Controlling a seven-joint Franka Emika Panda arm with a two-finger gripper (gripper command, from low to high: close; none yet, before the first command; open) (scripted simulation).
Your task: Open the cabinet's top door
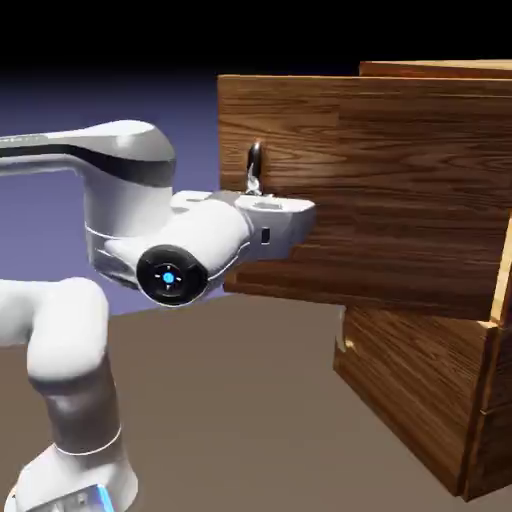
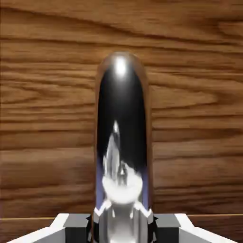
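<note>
The cabinet (image 1: pixel 430 400) of brown grained wood stands at the right of the exterior view. Its top door (image 1: pixel 380 180) is swung out from the body toward the arm, and its free edge points left. A curved silver handle (image 1: pixel 254 162) sits near that edge. My gripper (image 1: pixel 253 187) reaches straight to the handle from in front and is shut on it. In the hand view the shiny handle (image 2: pixel 122 118) rises large between my fingertips (image 2: pixel 151 219), with the door's wood (image 2: pixel 42 118) right behind it. The gripper (image 2: pixel 122 223) clamps the handle's lower end.
Below the open door is the shorter lower front (image 1: pixel 410 390), shut, with its own small handle (image 1: pixel 346 346) at its left edge. My white arm (image 1: pixel 70 340) rises at the lower left. The brown table (image 1: pixel 230 420) stretches between the arm and the cabinet.
</note>
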